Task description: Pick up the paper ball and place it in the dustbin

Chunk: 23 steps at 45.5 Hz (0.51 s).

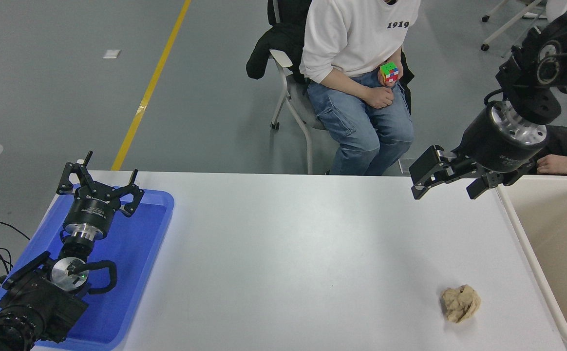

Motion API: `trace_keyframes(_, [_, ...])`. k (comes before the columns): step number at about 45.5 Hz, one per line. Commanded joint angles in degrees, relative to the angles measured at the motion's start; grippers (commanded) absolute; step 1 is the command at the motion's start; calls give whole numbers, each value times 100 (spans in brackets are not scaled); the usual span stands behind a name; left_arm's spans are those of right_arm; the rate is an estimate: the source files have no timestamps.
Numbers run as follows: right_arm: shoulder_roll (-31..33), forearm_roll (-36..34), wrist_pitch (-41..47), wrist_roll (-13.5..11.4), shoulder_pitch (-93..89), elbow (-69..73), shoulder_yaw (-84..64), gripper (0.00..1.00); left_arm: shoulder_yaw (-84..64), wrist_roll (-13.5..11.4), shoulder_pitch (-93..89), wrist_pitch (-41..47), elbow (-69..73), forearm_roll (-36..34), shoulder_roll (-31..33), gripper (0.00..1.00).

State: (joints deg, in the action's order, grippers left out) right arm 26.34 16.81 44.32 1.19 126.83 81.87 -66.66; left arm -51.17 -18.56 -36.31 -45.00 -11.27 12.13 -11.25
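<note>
Reaching not begun | right gripper held spread, empty, well apart from ball | dustbin set beside for short drop | left gripper parked spread

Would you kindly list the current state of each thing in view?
paper ball: loose on the table, ungrasped
dustbin: open-topped, nothing visible inside
right gripper: jaws open, empty, above the table's far edge
left gripper: jaws open, parked over the blue tray
</note>
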Motion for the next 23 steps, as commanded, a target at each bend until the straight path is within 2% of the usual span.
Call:
trace_keyframes(1, [679, 1059, -309, 4, -606, 31, -5, 100, 1, 1, 1, 0, -6, 0, 0, 100])
trace_keyframes(6, [1039, 1632, -468, 4, -1046, 22, 101, 100, 2, 1, 1, 0, 11, 0, 0, 100])
trace_keyframes(23, [1778, 2467, -1039, 4, -2882, -355, 1199, 100, 2, 1, 1, 0, 11, 0, 0, 100])
